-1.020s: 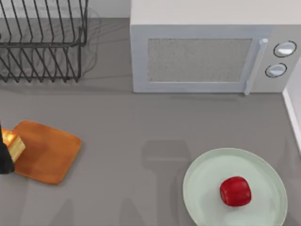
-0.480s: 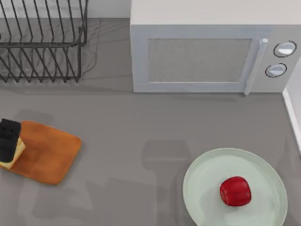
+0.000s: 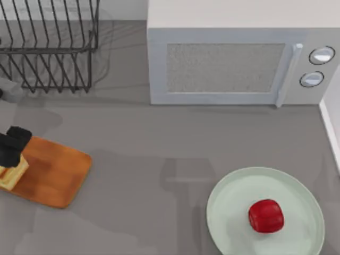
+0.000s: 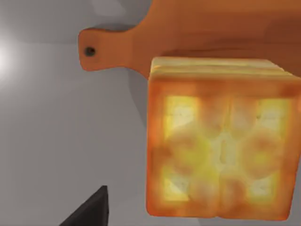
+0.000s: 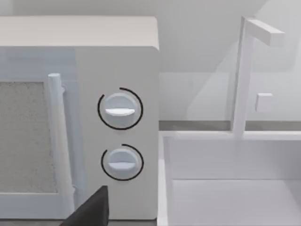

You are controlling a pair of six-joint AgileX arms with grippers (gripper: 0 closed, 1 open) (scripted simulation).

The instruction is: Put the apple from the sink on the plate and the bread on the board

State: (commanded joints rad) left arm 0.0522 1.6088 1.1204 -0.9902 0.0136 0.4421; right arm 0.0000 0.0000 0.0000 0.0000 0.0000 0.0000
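The bread [image 3: 11, 177] lies on the left end of the orange-brown board [image 3: 56, 172], its toasted top [image 4: 221, 141] facing up. My left gripper [image 3: 13, 147] hovers just above and behind it, open, with one dark fingertip [image 4: 89, 211] beside the bread and not touching it. The board's handle with a hole [image 4: 90, 51] shows in the left wrist view. The red apple [image 3: 265, 215] sits on the mint-green plate [image 3: 228, 212] at the front right. The right wrist view looks at the sink [image 5: 225, 197] and shows one dark fingertip [image 5: 89, 211] of my right gripper.
A white microwave [image 3: 234, 58] stands at the back middle, with its knobs [image 5: 120, 109] close to the right wrist camera. A black wire dish rack [image 3: 48, 45] is at the back left. The sink's rim [image 3: 330, 127] and faucet [image 5: 244, 70] lie at the right.
My left gripper moved over the bread already lying on the board's left end and is now just above it. The apple and plate stayed put.
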